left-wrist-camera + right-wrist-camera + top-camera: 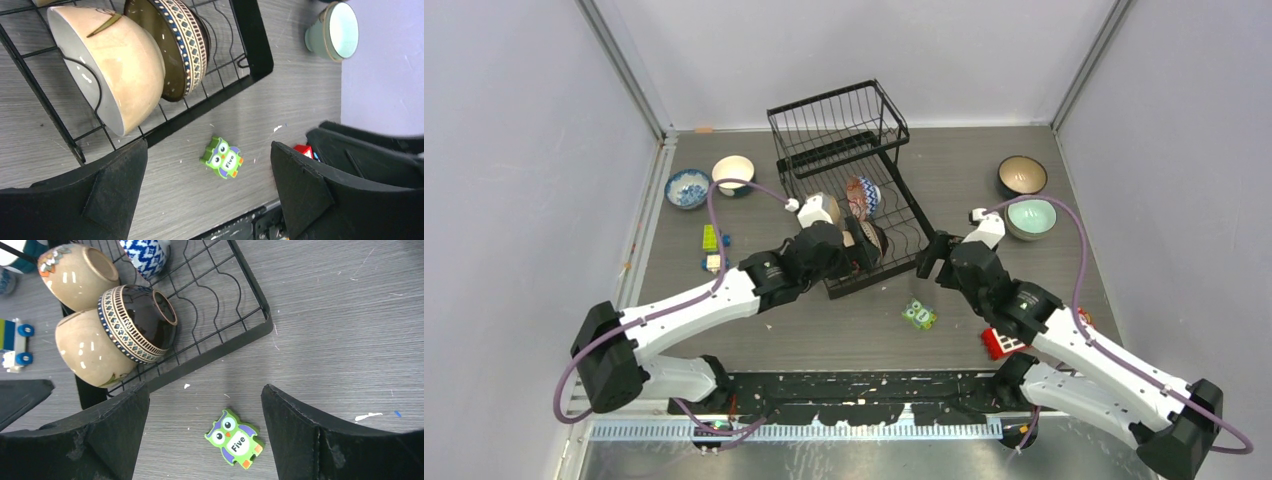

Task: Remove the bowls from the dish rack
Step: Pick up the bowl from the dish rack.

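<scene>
gaping wide, gripping nothing: left tool (209,147) by cream bowl (130,65) in dish rack (260,50); right tool (205,389) near its corner.

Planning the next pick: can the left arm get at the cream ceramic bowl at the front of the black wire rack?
Probably yes. The left claw is open beside the cream ceramic bowl, nothing between them. The dark brown patterned bowl crowds one side, so finger room may be tight.

Bright, even light, soft faint shadows, sharp wrist views (small white glints on the tan bowl (85,357))
</scene>
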Available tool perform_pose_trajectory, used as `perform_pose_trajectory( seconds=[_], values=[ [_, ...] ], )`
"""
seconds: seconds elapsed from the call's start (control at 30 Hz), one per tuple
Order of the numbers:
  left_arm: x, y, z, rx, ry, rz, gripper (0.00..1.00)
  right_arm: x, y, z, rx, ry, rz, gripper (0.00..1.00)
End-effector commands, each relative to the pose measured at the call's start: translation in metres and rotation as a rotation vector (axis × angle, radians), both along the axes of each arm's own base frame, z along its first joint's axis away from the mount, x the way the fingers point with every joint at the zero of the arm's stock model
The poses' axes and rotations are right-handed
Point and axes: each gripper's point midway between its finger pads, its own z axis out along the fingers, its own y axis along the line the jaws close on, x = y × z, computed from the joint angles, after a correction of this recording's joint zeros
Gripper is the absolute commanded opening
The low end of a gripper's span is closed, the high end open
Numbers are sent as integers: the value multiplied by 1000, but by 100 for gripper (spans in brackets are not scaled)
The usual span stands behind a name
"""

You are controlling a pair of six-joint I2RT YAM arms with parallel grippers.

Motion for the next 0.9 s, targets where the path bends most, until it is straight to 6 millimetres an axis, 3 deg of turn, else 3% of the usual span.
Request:
perform_pose_trajectory(
  seconds=[0.0,0.2,0.6,0.87],
  values=[
    [25,-11,32,-123,-62,127,94,-2,0,13,77,-42,-5,86],
    [39,-8,19,-87,-71,202,93,-9,0,13,85,-41,26,86],
    [50,-41,8,-120,-47,159,84,-14,0,5,81,-30,48,86],
    [55,-47,-9,-109,-12,183,81,-20,-8,20,98,-65,45,86]
  ],
)
